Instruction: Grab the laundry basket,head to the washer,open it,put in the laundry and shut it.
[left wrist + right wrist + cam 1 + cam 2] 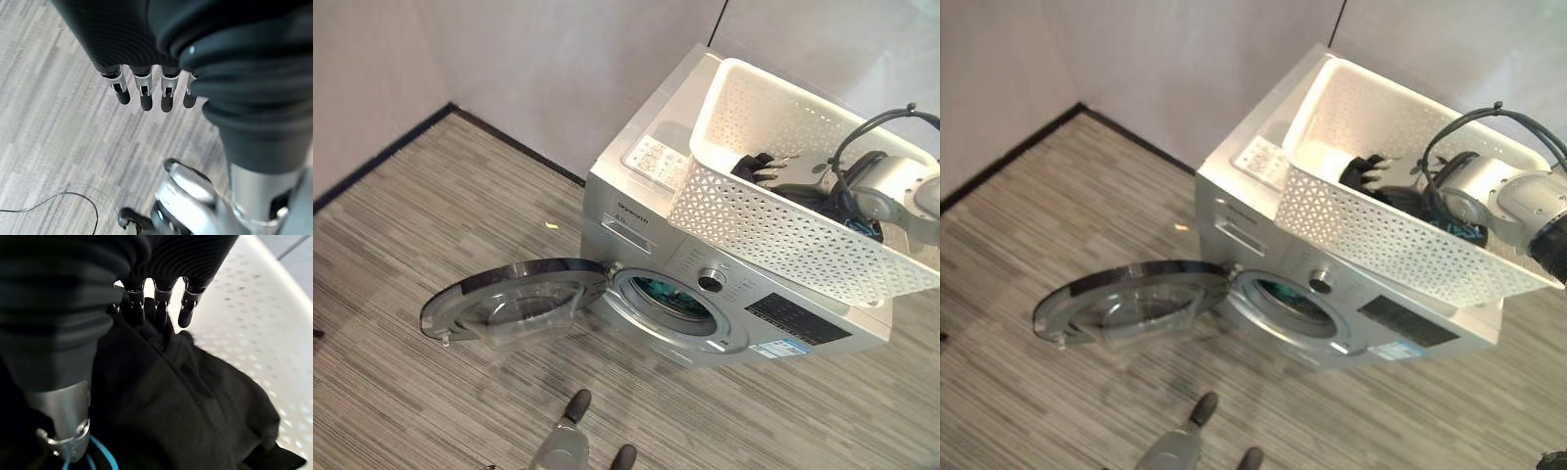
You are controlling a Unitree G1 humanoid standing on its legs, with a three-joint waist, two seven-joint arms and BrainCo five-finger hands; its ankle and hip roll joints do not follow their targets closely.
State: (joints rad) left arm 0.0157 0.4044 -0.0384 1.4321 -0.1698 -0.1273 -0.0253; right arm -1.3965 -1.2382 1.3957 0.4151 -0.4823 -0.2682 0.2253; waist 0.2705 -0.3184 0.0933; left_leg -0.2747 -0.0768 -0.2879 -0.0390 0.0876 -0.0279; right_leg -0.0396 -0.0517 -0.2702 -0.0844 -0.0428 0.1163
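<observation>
A: While the white basket (773, 225) sat on top of the silver washer (636, 211), where was the laundry?
B: A dark cloth (186, 401) lay bunched inside the basket, and some teal fabric showed in the drum behind the open round door (514, 299).
A: What were the hands doing?
B: The right hand (1371, 171) reached into the basket, its fingers (188, 313) fairly straight with their tips at or in the cloth; whether they pinched it could not be told. The left hand (146, 93) hung low over the grey striped floor (431, 215), fingers straight and holding nothing.
A: How would the cloth likely handle?
B: It looked soft, limp and light, matte black with loose folds, so it would probably sag and trail. A raised fold near the middle seemed the best hold.
A: And the basket?
B: Stiff plastic, rectangular, its walls pierced in a lattice, with a smooth rim.
</observation>
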